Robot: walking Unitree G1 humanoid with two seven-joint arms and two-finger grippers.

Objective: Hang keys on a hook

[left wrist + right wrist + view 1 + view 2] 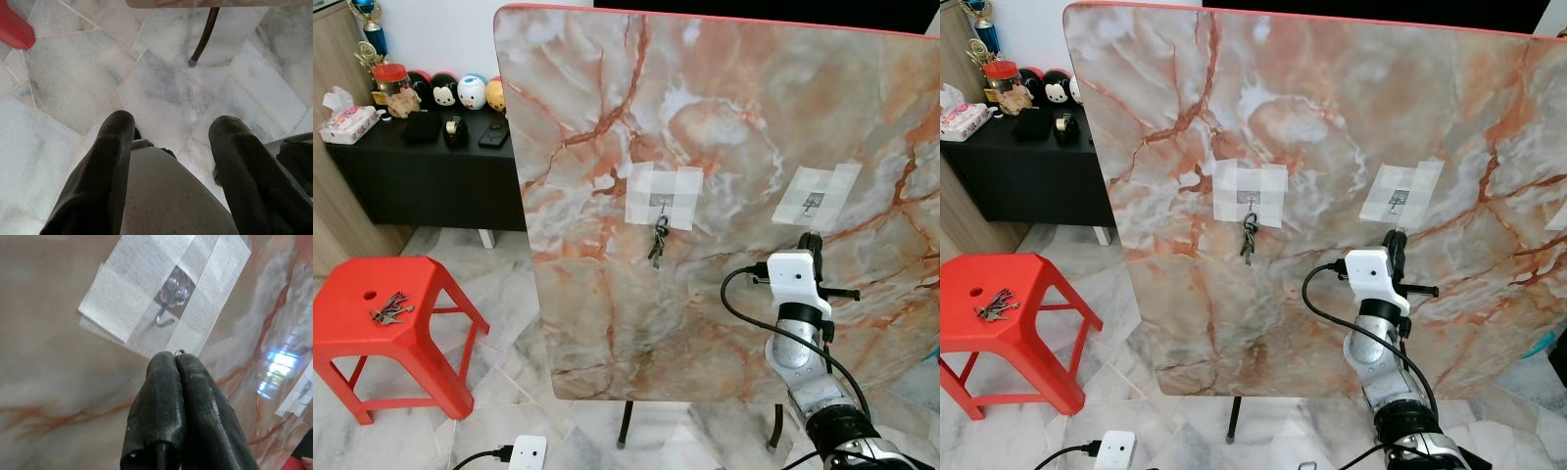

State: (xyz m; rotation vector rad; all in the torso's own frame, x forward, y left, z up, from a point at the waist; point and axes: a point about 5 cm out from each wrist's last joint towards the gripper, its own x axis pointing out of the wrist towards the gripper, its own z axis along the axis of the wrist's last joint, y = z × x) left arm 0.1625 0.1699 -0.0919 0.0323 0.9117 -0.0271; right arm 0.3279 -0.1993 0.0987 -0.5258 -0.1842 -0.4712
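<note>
An upright marble board [734,108] carries at least three taped metal hooks. A bunch of keys [658,242] hangs from the left hook [663,203]. The next hook [166,316] is bare. My right gripper [176,356] is raised just below it, shut, with a thin key ring [179,352] peeking out between its tips; the keys themselves are hidden. In the left eye view that gripper [811,239] stands right under the hook [812,205]. Another key bunch [391,308] lies on the red stool [342,328]. My left gripper [171,127] hangs open over the floor.
The board stands on thin black legs [625,423] on a marble-tiled floor. A black sideboard [421,171] with toys and a tissue pack runs along the back left wall. A white part of my left arm hangs over the floor near the stool.
</note>
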